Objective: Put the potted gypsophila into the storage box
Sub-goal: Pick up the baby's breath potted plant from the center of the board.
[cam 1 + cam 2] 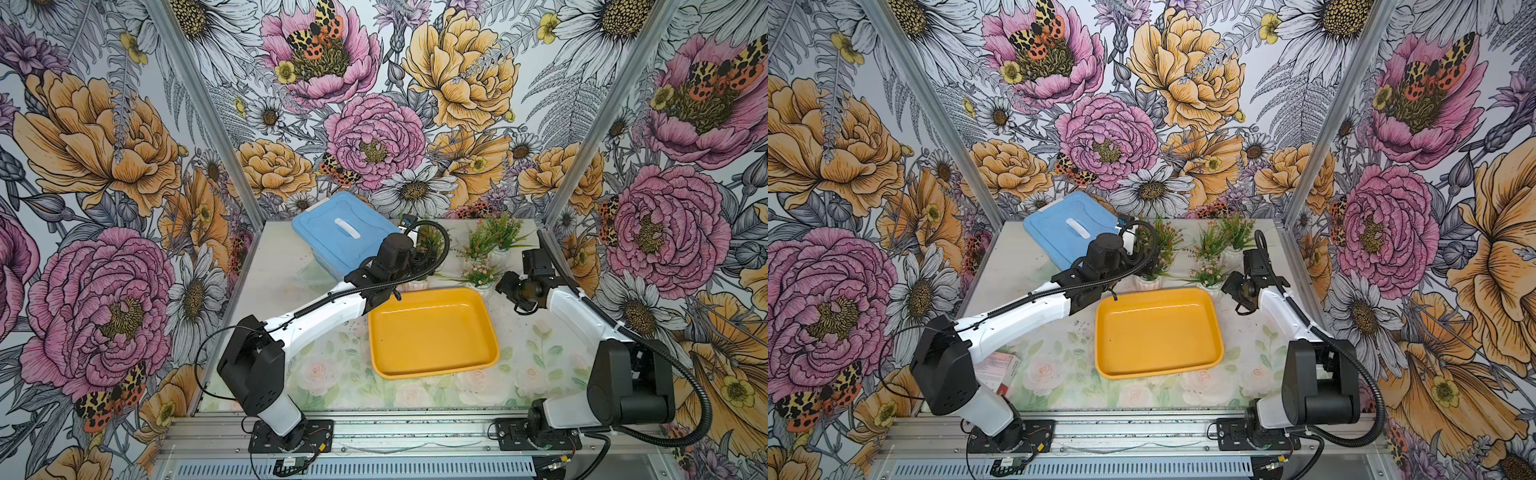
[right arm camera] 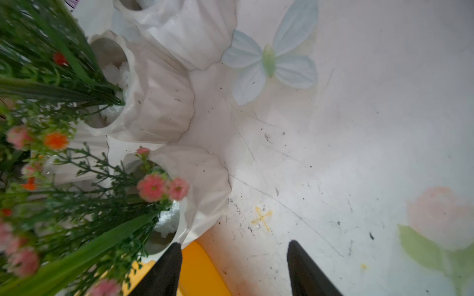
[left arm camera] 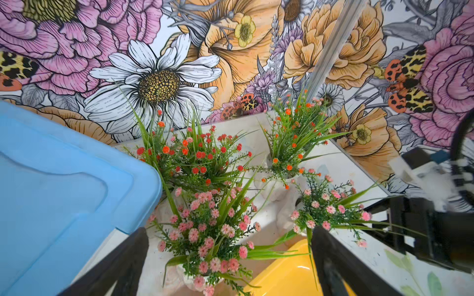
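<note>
We are looking into a robot test booth in a lab. Two robot arms [image 1: 320,309] are bolted to a metal rail [image 1: 415,430] along the near edge of a small table [image 1: 332,374], and black cables [image 1: 701,403] loop from their joints. Bare metal posts [image 1: 205,108] frame the booth. Its walls [image 1: 95,166] are flat panels printed with oversized flowers and moths. The table carries a printed cover of pale roses, scuffed and speckled with dirt.

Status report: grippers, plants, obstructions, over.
Left gripper open, lined up on a pink gypsophila. Right gripper open, empty. Storage box empty. Blue-lidded box close beside it.
</note>
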Controlling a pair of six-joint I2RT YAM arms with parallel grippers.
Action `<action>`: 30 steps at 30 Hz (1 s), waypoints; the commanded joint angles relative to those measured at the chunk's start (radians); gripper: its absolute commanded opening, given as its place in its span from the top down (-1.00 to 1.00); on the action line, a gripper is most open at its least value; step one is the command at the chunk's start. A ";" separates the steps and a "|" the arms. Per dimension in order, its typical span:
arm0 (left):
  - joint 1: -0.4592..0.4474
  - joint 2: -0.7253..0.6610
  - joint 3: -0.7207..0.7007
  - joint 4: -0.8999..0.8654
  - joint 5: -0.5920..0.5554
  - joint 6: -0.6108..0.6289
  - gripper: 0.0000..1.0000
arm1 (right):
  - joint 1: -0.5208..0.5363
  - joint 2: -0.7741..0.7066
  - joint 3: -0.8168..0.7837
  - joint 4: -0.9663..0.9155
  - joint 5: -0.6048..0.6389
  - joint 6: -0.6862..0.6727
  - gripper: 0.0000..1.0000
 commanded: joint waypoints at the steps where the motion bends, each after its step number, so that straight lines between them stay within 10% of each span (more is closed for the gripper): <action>1: -0.009 -0.042 -0.025 0.015 -0.048 -0.018 -0.97 | 0.015 0.009 0.011 0.037 -0.001 0.016 -0.28; 9: -0.008 -0.048 -0.055 0.002 -0.037 -0.027 -0.98 | 0.051 0.066 0.045 0.068 -0.012 0.021 -0.23; 17: -0.045 0.011 0.030 -0.072 0.137 0.067 -0.98 | 0.069 0.113 0.068 0.066 0.006 0.034 -0.05; 23: -0.025 0.131 0.216 -0.279 0.478 0.107 -0.98 | 0.072 0.130 0.069 0.064 0.020 0.063 0.19; 30: -0.070 0.222 0.312 -0.377 0.475 0.176 -0.98 | 0.079 0.163 0.086 0.064 0.031 0.068 0.39</action>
